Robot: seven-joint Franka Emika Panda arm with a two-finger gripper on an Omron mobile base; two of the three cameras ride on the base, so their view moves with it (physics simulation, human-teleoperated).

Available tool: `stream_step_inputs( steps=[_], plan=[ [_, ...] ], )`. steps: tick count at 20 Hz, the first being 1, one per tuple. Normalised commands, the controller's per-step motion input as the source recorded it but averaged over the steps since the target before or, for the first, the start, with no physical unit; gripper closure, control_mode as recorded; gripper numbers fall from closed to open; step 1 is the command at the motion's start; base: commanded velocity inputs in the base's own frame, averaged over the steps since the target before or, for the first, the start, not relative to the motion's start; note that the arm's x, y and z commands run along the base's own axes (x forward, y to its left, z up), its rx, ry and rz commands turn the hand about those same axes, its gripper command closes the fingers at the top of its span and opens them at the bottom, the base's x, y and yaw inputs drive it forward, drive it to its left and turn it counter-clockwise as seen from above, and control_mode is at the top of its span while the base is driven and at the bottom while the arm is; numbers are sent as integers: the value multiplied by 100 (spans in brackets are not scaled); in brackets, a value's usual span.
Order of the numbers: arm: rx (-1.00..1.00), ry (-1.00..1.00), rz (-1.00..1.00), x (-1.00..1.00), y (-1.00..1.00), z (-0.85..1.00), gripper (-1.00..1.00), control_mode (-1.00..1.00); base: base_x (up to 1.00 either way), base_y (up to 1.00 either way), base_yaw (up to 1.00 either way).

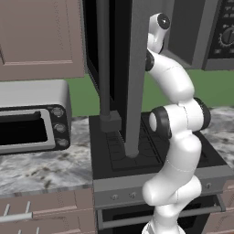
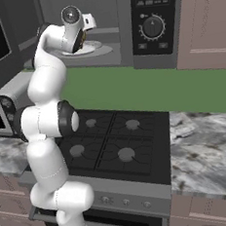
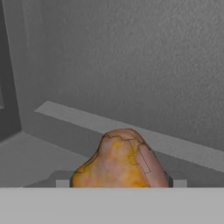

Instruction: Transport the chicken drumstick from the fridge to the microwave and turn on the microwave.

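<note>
1 microwave (image 2: 126,30), door open, above the stove (image 2: 113,144) with 4 burners. Arm reaches into its cavity over 1 pale turntable plate (image 2: 96,49). 1 chicken drumstick (image 3: 120,162) low in the hand view, inside the grey cavity; cannot tell whether the jaws pinch it. 1 toaster oven (image 1: 34,116) left of the stove, 3 knobs.

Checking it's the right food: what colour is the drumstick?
Pinkish with yellow-orange patches on the drumstick, clearest in the hand view.
</note>
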Motion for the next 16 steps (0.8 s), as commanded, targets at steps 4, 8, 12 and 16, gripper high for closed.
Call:
stream_step_inputs(
  steps=[4,8,12,16],
  plan=[
    [0,-3,0,0,0,-11,100,-100,0,0,0],
    [0,0,0,0,0,-7,-100,-100,0,0,0],
    [0,0,0,-1,0,-1,-100,-100,0,0,0],
    [0,0,0,-5,0,0,-100,-100,0,0,0]
  ],
)
